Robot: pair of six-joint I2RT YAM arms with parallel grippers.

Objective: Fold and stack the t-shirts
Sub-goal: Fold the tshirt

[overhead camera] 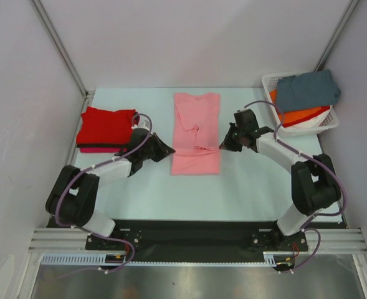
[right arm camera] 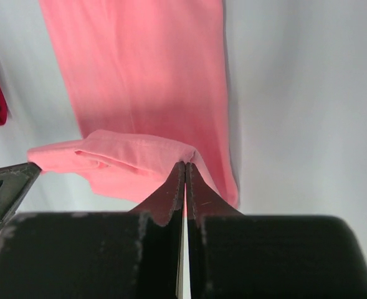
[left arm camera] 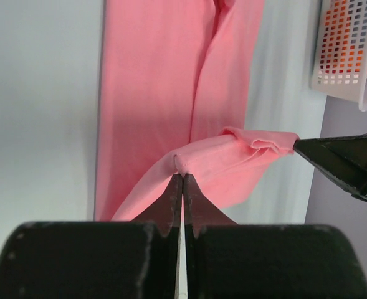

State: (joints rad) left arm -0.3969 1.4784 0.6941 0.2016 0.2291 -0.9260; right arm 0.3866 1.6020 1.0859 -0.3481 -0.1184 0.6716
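Note:
The light pink t-shirt [overhead camera: 196,118] lies mid-table as a long narrow strip running away from the arms. Its near end is lifted off the table and bunched between the two grippers. My left gripper [overhead camera: 169,150] is shut on the left corner of that raised end [left arm camera: 182,167]. My right gripper [overhead camera: 223,146] is shut on the right corner [right arm camera: 186,161]. A folded red t-shirt [overhead camera: 106,126] rests on a magenta one [overhead camera: 98,149] at the left. A slate grey-blue t-shirt [overhead camera: 308,90] and an orange one [overhead camera: 298,116] sit in the basket.
The white slotted basket [overhead camera: 269,81] stands at the back right corner, also seen in the left wrist view as the basket [left arm camera: 344,53]. White walls and metal posts close in the table on three sides. The arm bases sit on the near rail.

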